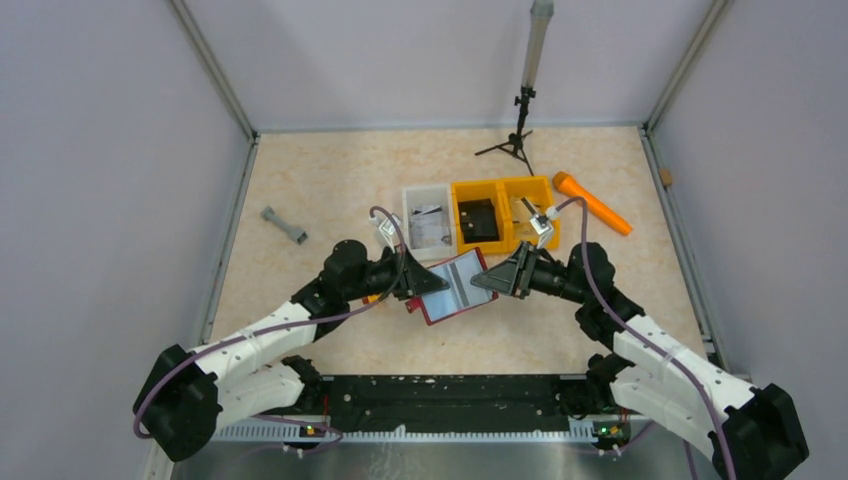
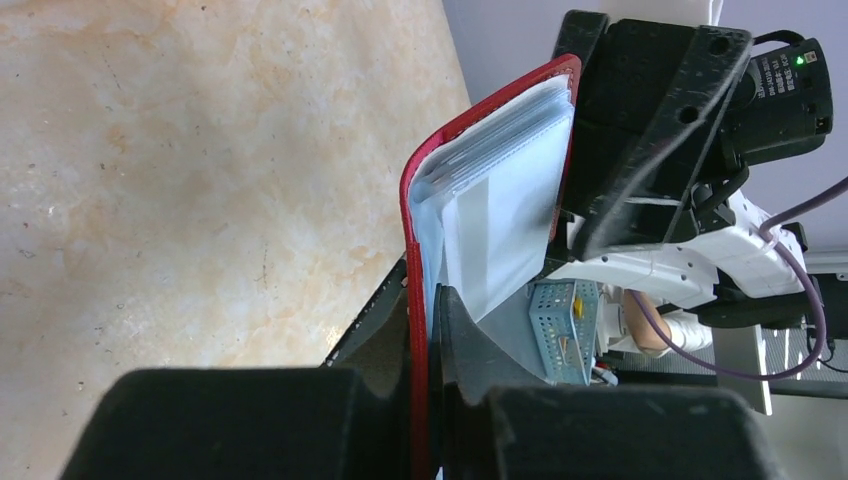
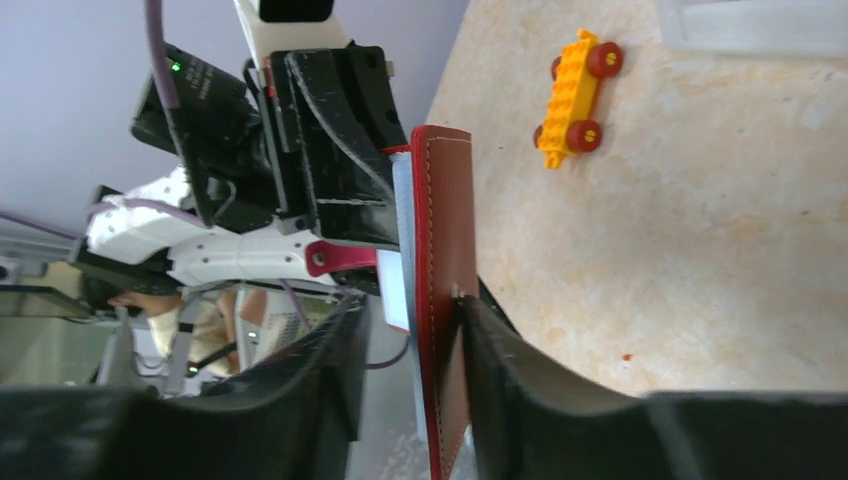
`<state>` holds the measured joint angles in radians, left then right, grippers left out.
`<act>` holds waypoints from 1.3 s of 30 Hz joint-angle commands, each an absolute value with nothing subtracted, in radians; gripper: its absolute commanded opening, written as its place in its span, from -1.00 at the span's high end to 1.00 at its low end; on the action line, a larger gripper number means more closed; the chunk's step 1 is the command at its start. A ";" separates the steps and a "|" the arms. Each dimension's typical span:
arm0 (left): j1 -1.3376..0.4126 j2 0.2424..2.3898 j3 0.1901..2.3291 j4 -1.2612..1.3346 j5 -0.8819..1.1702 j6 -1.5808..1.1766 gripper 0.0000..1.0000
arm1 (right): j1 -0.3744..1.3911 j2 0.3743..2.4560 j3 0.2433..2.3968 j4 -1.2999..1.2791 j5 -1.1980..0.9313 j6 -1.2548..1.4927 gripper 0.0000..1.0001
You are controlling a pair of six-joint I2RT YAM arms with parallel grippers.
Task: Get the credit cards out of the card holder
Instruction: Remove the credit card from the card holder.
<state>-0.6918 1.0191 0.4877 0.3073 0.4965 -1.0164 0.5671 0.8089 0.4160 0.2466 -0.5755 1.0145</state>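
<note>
The dark red card holder (image 1: 455, 288) is held open above the table between both grippers, its greyish pockets facing up. In the left wrist view its red edge (image 2: 408, 200) stands upright with pale credit cards (image 2: 500, 210) stacked in the pockets. My left gripper (image 1: 437, 283) is shut on the holder's left edge (image 2: 428, 300). My right gripper (image 1: 482, 281) is open around the right edge (image 3: 410, 310): one finger (image 3: 500, 350) touches the red cover (image 3: 448, 230), the other stands apart. A pale card (image 3: 395, 295) and the strap tab (image 3: 335, 257) show behind the cover.
A clear bin (image 1: 410, 200) holding pale cards stands behind the holder. Beside it are yellow bins (image 1: 545, 195) with a black square object (image 1: 478, 220). An orange tool (image 1: 592, 202), a grey dumbbell-shaped piece (image 1: 284, 225), a tripod stand (image 1: 518, 130) and a yellow wheeled toy block (image 3: 572, 90) are nearby.
</note>
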 commanded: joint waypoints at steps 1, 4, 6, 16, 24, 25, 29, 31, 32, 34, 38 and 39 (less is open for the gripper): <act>-0.691 1.017 0.482 0.378 0.485 -1.025 1.00 | 0.574 0.815 0.388 0.446 -0.643 1.084 0.09; -0.690 1.009 0.480 0.357 0.476 -1.016 1.00 | 0.574 0.813 0.382 0.472 -0.647 1.103 -0.03; -0.690 1.001 0.475 0.360 0.475 -1.020 1.00 | 0.574 0.810 0.387 0.447 -0.638 1.096 0.02; -0.690 0.998 0.476 0.372 0.492 -1.036 1.00 | 0.574 0.807 0.371 0.451 -0.642 1.100 0.22; -0.691 0.995 0.480 0.376 0.503 -1.043 1.00 | 0.574 0.813 0.375 0.420 -0.633 1.082 0.49; -0.690 0.994 0.481 0.377 0.504 -1.044 1.00 | 0.574 0.814 0.378 0.410 -0.630 1.076 0.50; -0.690 0.988 0.482 0.379 0.512 -1.049 1.00 | 0.574 0.825 0.393 0.360 -0.623 1.047 0.52; -0.690 0.986 0.482 0.381 0.513 -1.050 1.00 | 0.574 0.832 0.397 0.345 -0.622 1.036 0.51; -0.691 0.985 0.482 0.381 0.515 -1.052 1.00 | 0.574 0.837 0.401 0.339 -0.623 1.032 0.50; -0.690 0.985 0.482 0.385 0.517 -1.055 1.00 | 0.574 0.844 0.405 0.333 -0.627 1.028 0.49; -0.691 0.985 0.482 0.389 0.519 -1.057 1.00 | 0.574 0.853 0.407 0.338 -0.635 1.027 0.64; -0.690 0.986 0.481 0.388 0.519 -1.057 1.00 | 0.574 0.853 0.407 0.338 -0.636 1.027 0.67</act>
<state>-0.6888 1.0161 0.4744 0.2905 0.4862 -1.0416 0.5674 0.8448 0.3737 0.3450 -0.6228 1.0485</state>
